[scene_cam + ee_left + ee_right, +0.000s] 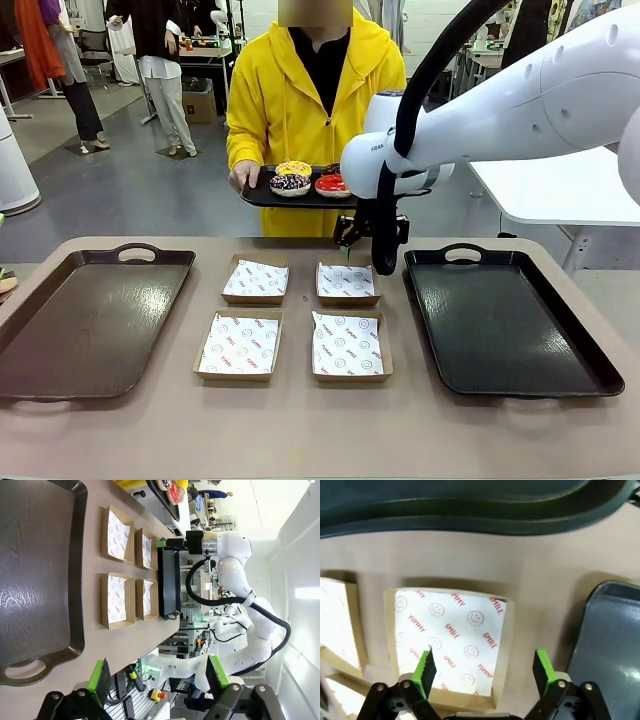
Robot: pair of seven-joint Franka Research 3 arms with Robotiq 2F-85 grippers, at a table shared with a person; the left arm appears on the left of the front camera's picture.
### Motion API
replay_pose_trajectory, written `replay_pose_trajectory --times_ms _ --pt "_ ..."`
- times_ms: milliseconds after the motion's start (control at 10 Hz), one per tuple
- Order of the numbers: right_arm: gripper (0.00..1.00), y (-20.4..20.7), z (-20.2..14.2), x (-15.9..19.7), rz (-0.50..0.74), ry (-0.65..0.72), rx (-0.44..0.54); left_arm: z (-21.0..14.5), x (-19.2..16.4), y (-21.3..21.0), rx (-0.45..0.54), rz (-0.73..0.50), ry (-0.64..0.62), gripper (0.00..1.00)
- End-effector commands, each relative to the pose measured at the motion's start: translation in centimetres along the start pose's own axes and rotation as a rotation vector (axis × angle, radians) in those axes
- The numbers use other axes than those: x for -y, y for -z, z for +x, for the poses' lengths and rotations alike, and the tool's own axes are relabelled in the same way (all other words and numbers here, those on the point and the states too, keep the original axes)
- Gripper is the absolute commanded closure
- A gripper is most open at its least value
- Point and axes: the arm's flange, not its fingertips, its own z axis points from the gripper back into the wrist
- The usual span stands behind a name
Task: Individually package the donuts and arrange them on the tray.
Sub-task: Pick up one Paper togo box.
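Nearest, the left gripper (159, 675) hangs wide open above the table. The right arm (560, 100) comes in from 3 o'clock, its right gripper (483, 655) pointing down, fingers apart over a paper-lined box (506, 645). The donuts (290, 184) sit at 12 o'clock on the person's plate (262, 198), the fourth mostly hidden.

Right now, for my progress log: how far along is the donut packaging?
Set out: four lined boxes, all empty. In hand: the right gripper hangs open above one box; the person holds the donuts on a dark plate. Left: boxing and traying every donut.
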Motion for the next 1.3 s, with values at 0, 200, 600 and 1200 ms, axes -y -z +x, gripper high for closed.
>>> replay_pose_trajectory --times_ms 0,200,600,1200 --pt "0.00 0.8 -1.1 0.5 -0.057 0.032 0.039 -0.1 0.2 -0.1 0.006 -0.015 -0.010 0.00" --pt "0.00 1.7 -1.3 1.1 -0.039 0.034 0.030 -0.1 0.2 -0.1 0.006 -0.015 -0.010 0.00" --pt "0.00 2.2 -1.5 2.0 -0.009 0.057 0.039 -0.1 0.2 -0.1 0.006 -0.015 -0.010 0.00" --pt "0.00 2.9 -1.5 2.7 0.031 0.057 0.006 -0.1 0.2 -0.1 0.006 -0.015 -0.010 0.00"
